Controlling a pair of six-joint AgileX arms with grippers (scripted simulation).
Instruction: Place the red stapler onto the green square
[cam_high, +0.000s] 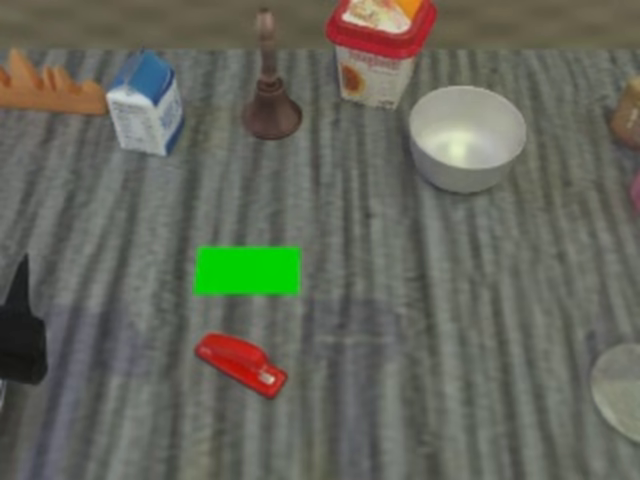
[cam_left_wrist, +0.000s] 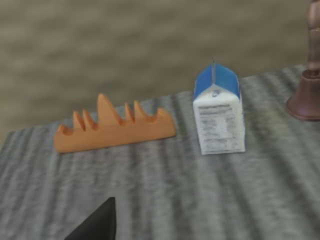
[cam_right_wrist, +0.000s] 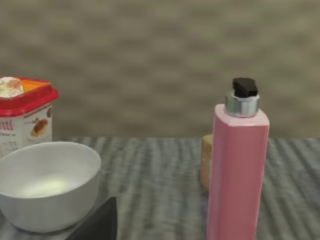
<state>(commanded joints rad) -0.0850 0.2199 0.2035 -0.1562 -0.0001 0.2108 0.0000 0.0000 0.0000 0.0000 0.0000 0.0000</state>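
The red stapler lies flat on the grey cloth at the front left of centre, skewed, with its white mark toward the right end. Just behind it, apart from it, is the green square. My left gripper is parked at the table's left edge, well to the left of the stapler. In the left wrist view only one dark finger shows, with bare cloth beside it. My right arm shows only as a grey part at the right edge. One right finger shows, holding nothing.
Along the back stand an orange spiked rack, a blue-and-white carton, a brown bell, a red-lidded tub and a white bowl. A pink pump bottle stands at the far right, near the right gripper.
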